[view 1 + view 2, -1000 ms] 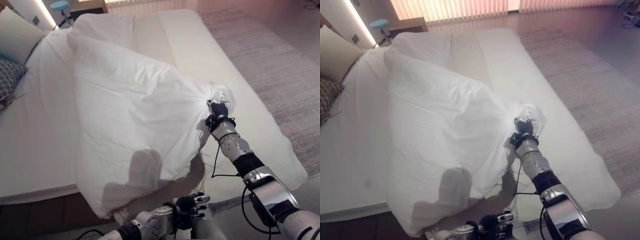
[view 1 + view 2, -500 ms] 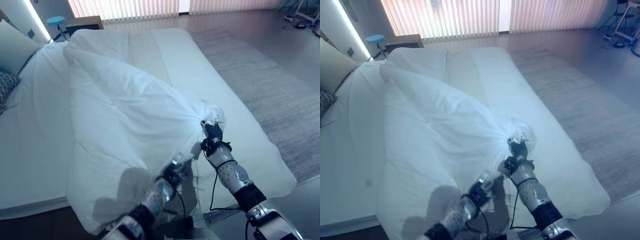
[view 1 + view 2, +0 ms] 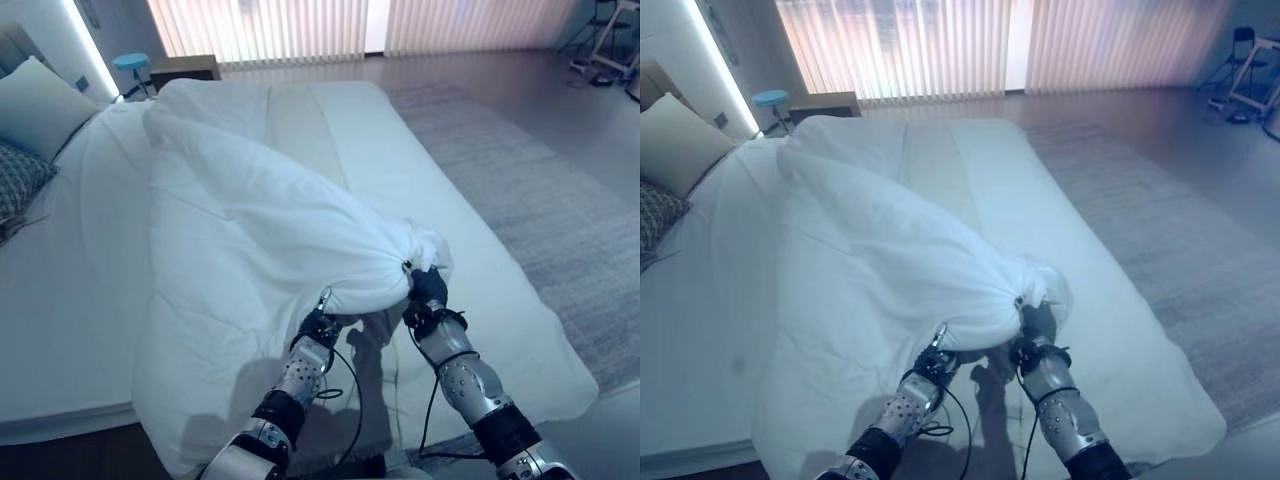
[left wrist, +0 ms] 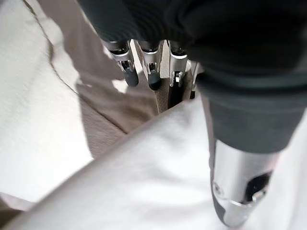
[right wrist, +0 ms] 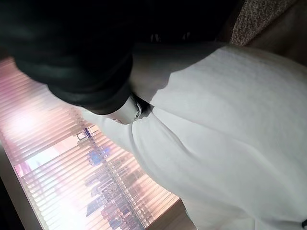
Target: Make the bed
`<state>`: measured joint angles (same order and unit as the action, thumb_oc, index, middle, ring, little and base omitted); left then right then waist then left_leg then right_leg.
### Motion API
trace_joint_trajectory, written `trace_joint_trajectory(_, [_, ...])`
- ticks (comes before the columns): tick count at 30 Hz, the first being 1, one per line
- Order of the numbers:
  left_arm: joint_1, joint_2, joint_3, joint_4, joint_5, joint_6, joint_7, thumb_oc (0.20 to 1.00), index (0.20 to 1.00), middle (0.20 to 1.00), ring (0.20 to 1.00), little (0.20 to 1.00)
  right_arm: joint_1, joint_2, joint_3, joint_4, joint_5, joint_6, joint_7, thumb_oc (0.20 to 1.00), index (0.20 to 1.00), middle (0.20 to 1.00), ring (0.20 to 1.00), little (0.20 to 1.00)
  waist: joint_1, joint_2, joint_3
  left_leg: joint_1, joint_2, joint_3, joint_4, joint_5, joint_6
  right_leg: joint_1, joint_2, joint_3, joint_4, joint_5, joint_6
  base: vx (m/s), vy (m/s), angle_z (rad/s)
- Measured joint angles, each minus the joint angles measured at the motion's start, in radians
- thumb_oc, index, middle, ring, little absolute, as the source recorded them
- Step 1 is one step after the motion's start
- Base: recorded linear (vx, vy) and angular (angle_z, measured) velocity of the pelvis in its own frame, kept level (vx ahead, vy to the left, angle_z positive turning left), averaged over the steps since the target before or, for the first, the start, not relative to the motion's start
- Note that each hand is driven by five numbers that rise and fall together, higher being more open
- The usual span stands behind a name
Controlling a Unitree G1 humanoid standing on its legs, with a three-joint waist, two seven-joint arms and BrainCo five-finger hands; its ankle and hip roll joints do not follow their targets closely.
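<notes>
Right hand [image 3: 428,291] fingers clamped on bunched duvet [image 3: 270,215], left hand [image 3: 318,327] fingers straight beneath it

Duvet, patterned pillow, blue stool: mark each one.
duvet [image 3: 250,230], left eye view, its raised middle fold.
patterned pillow [image 3: 20,175], left eye view, its face.
blue stool [image 3: 131,62], left eye view, its round seat.

A plain white duvet [image 3: 250,210] is seen over a white bed [image 3: 480,290], with a cream pillow [image 3: 35,105] and a grey patterned cushion [image 3: 18,175] at the head. A grey carpet [image 3: 560,200] is shown alongside, a blue-topped stool [image 3: 130,62] beyond, and pinkish striped blinds [image 3: 990,45] at the back.
</notes>
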<state>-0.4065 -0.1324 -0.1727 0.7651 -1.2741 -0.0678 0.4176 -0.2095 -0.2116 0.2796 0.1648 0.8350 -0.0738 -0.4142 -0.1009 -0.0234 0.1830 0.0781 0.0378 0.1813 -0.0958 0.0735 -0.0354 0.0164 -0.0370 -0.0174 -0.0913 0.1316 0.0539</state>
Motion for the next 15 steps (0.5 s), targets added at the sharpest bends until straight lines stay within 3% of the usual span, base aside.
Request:
trace_joint_trajectory(10, [-0.023,-0.024,0.035,-0.009,-0.096,-0.043,0.036,1.0,1.0,1.0,1.0,1.0,0.018,0.049,-0.053,0.0,0.0,-0.002,-0.062,0.2,0.2,0.2,0.2,0.2,0.01,-0.023,-0.032,-0.01,-0.002,-0.078,0.001,0.006,-0.001,0.027,-0.005,-0.079,0.0,-0.019,0.0,-0.02,-0.038,0.22])
trace_joint_trajectory(15, [-0.026,-0.027,0.041,-0.034,-0.119,-0.065,0.047,1.0,1.0,1.0,1.0,1.0,0.023,0.071,-0.069,0.0,0.0,-0.009,-0.082,0.2,0.2,0.2,0.2,0.2,0.019,-0.023,-0.032,-0.016,0.0,-0.085,0.001,0.009,-0.001,0.024,-0.002,-0.084,0.0,-0.021,-0.002,-0.05,-0.037,0.06])
